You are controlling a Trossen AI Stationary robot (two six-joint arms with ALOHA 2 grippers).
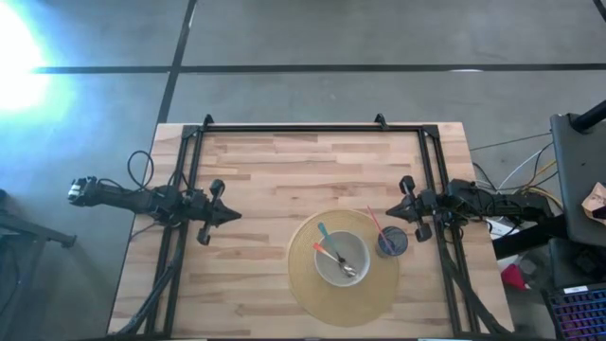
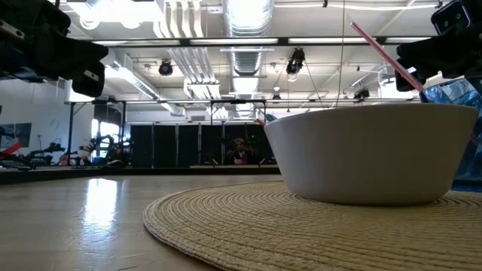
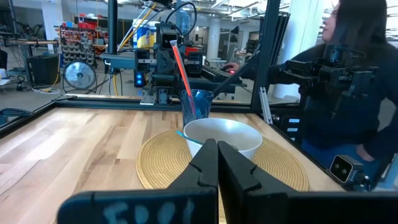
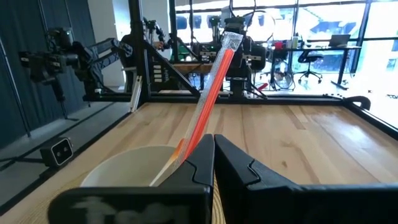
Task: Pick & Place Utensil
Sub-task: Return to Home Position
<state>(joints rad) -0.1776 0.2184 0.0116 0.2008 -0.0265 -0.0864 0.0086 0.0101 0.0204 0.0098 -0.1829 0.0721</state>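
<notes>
Orange straw [image 1: 376, 224] tilts leftward in cup [image 1: 391, 245]; left gripper [image 1: 236, 216], right gripper [image 1: 389, 212] fingers closed, empty

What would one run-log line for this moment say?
left gripper: shut, left side | right gripper: shut, near blue cup | bowl: utensils inside, on mat | orange straw: in cup

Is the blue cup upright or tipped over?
Upright: blue cup stands beside the bowl, mouth up, orange straw leaning out.

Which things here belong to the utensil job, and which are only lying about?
Job: woven mat, bowl, blue cup, orange straw, blue fork; left gripper, right gripper, both shut, at opposite table edges.
Lying about: black frame, keyboard, cables.
</notes>
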